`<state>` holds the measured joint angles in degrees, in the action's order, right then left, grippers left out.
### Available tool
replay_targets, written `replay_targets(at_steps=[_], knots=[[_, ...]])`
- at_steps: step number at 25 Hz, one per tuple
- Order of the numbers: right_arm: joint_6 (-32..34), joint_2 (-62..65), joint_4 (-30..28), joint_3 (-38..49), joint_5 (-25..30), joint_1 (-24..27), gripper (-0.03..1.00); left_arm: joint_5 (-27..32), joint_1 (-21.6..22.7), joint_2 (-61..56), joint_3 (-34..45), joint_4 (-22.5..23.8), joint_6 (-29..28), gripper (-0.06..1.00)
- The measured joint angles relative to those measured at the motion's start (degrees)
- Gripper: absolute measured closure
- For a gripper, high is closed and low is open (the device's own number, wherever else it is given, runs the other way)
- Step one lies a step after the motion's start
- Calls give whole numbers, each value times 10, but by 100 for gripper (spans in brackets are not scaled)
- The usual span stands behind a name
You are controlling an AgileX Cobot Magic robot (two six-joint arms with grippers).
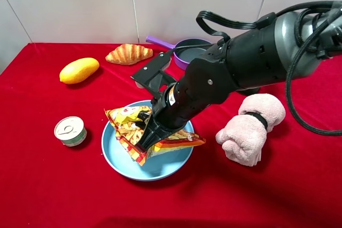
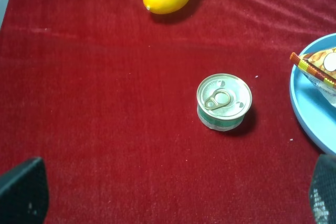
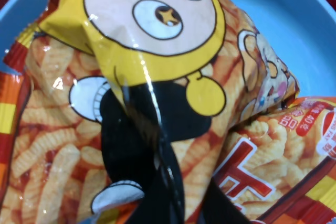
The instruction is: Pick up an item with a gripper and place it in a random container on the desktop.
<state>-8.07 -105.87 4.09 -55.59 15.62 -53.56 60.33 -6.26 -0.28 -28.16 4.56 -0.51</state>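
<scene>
Two grippers show here, and only one has hold of anything. The right gripper (image 1: 151,141), at the end of a thick black arm that reaches across the middle, is down on the snack bag (image 1: 128,124) with its jaws pinched together on a raised fold of the foil. In the right wrist view the crease runs straight down into the dark jaws. The bag lies crumpled inside the light-blue plate (image 1: 115,156), one end tented up and the other hanging over the plate's right rim. The left gripper (image 2: 173,192) hangs above the red tablecloth (image 1: 43,185) with its fingers (image 2: 23,190) spread wide and nothing between them. Ahead of it stands a small pull-tab can (image 2: 224,100), just beside the plate's left edge but not touching it. Farther back lie a yellow mango (image 1: 79,70), a croissant (image 1: 129,54) and a purple pan (image 1: 184,52). A rolled pink towel (image 1: 250,126) sits to the right of the plate.
</scene>
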Motion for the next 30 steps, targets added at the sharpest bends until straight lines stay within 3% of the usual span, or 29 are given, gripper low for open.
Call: replay_targets(at_steps=[6,9,13,16,19,30], knots=[[0,0,2,0,0,0,99,0,0,0,0,0,0,-5],[0,0,2,0,0,0,93,0,0,0,0,0,0,-5],[0,0,3,0,-6,0,71,0,0,0,0,0,0,-5],[0,0,3,0,-18,0,44,0,0,0,0,0,0,-5],[0,0,-1,0,-24,0,31,0,0,0,0,0,0,-5],[0,0,-16,0,-45,0,28,0,0,0,0,0,0,-5]])
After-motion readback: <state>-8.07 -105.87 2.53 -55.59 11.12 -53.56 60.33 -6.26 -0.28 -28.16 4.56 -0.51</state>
